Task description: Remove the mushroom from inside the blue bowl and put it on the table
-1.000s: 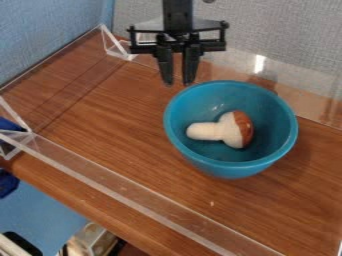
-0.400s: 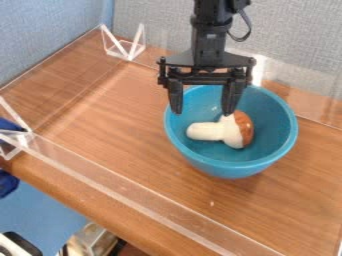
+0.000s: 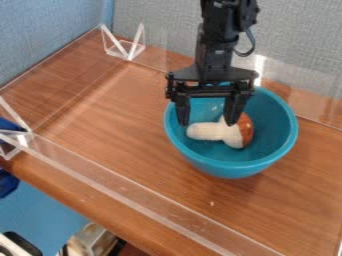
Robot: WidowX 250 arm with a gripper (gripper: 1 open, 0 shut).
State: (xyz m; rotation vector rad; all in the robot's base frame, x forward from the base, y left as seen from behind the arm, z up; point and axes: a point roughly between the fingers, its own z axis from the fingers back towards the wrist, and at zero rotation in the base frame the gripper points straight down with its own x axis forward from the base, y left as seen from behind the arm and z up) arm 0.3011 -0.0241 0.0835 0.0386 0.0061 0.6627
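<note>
Nearest me, I saw the brown wood-grain table (image 3: 94, 120) carrying the glossy teal-blue plastic bowl (image 3: 274, 145). Inside it lay the small cream-stemmed, brown-capped mushroom (image 3: 221, 130); above it hung my black gripper (image 3: 210, 112), jaws spread wide, holding nothing.

Item count, taken outward from the blue bowl (image 3: 230, 138).
One blue bowl on one table (image 3: 120, 110); one mushroom (image 3: 221, 130) inside the bowl; one gripper (image 3: 210, 109) above the bowl; two clear triangular stands, one (image 3: 128, 43) behind the bowl and one (image 3: 14, 140) far left of the bowl.
</note>
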